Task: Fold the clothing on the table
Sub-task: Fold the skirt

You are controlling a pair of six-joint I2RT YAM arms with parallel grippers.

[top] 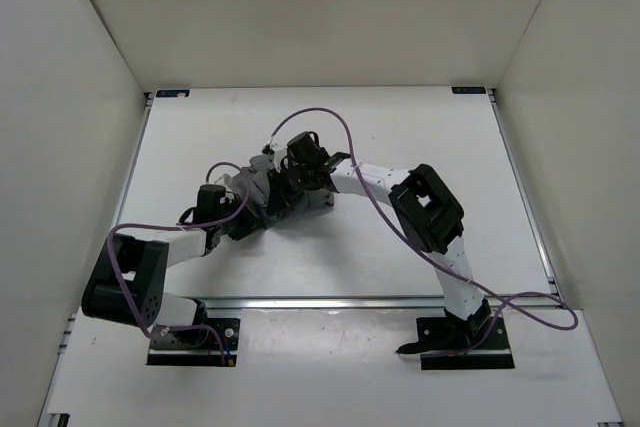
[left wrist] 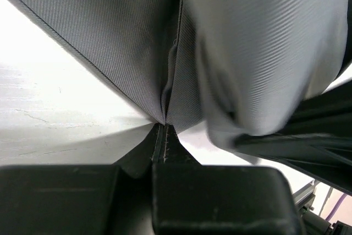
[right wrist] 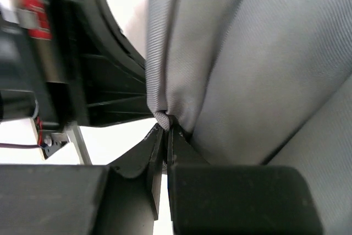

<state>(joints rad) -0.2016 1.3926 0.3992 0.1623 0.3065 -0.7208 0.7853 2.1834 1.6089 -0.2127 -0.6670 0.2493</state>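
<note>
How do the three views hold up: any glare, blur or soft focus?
Top external: even light, sharp, only soft shadows on the table. Left wrist: table glares white at left; the clothing shows crisp weave left, blurred fold right. Right wrist: clothing weave sharp, background overexposed.

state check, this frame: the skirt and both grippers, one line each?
clothing: bunched up, pinched at two spots, not folded flat.
left gripper: jaws shut on a fold of the clothing.
right gripper: jaws shut on an edge of the clothing.
</note>
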